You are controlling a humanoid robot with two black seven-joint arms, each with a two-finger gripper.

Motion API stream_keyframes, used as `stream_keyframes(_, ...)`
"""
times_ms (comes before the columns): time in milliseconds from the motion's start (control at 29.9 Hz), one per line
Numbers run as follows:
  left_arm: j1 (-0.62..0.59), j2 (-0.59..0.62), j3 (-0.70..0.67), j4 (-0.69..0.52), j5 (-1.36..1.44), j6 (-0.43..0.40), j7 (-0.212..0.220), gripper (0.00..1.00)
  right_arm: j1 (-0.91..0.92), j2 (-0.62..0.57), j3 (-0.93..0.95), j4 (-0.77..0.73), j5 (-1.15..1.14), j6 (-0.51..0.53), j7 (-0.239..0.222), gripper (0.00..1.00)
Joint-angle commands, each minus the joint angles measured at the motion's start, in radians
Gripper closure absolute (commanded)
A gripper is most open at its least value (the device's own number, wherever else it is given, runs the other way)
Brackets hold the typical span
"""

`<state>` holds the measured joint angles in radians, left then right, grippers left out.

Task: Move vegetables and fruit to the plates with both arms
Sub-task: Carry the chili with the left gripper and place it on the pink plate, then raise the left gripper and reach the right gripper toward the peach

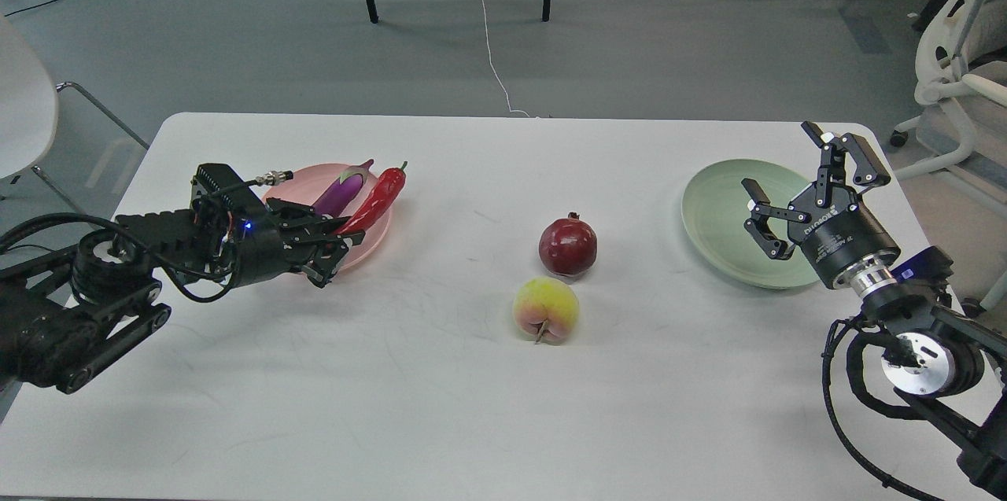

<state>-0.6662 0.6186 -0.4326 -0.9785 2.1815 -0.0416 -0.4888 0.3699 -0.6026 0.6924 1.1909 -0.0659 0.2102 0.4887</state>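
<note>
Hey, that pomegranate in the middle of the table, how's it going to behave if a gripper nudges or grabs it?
The pomegranate looks nearly round, so a nudge would probably roll it, perhaps toward the peach just in front. Its skin shines, so the fingers may slip unless they close across its widest part. It looks firm, unlikely to squash.

Purple eggplant (340,191) & red chili (378,198), pink plate (370,241); dark-red pomegranate (567,246), yellow-pink peach (546,310), sage-green plate (720,222).

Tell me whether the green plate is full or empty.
Empty. The round pale sage green plate shows only bare surface; the right end effector hovers over it holding nothing, and the pomegranate and peach lie on the table.
</note>
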Motion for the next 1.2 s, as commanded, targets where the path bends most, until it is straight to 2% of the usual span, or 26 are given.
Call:
stream_keyframes(0,0.013,0.001,0.0,0.001,0.0,-0.003,0.0,0.84,0.0,0.001,-0.001,0.007,0.0,0.0,0.0,0.01)
stream_keyframes(201,0.014,0.003,0.002,0.006,0.0,-0.003,0.0,0.76,0.0,0.001,-0.001,0.007,0.0,0.0,0.0,0.01)
stream_keyframes(368,0.014,0.0,0.0,0.012,0.0,-0.003,0.0,0.56,0.0,0.001,-0.001,0.009,0.0,0.0,0.0,0.01)
stream_keyframes(535,0.013,0.003,-0.002,0.017,0.0,-0.004,0.0,0.47,0.0,0.001,-0.001,0.013,0.0,0.0,0.0,0.01)
stream_keyframes(602,0.013,0.003,-0.003,0.017,0.0,-0.004,0.0,0.37,0.0,0.001,-0.001,0.013,0.0,0.0,0.0,0.01)
stream_keyframes(669,0.01,0.003,-0.005,0.015,0.0,-0.004,0.0,0.21,0.0,0.001,-0.001,0.013,0.0,0.0,0.0,0.01)
stream_keyframes(769,0.001,0.0,-0.008,0.012,0.0,-0.004,0.0,0.14,-0.002,0.0,-0.001,0.013,0.0,0.0,0.0,0.01)
stream_keyframes(836,-0.01,-0.002,-0.009,0.001,0.0,-0.003,0.0,0.01,-0.002,-0.002,-0.001,0.013,0.0,0.0,0.0,0.01)
stream_keyframes(1037,-0.041,-0.032,-0.052,-0.089,0.0,0.023,0.0,0.01,0.001,-0.006,-0.004,0.012,-0.003,0.0,0.0,0.01)
stream_keyframes(1170,-0.036,-0.098,-0.052,-0.115,-0.043,0.11,0.0,0.01,0.023,-0.011,-0.01,0.009,-0.023,0.002,0.0,0.01)
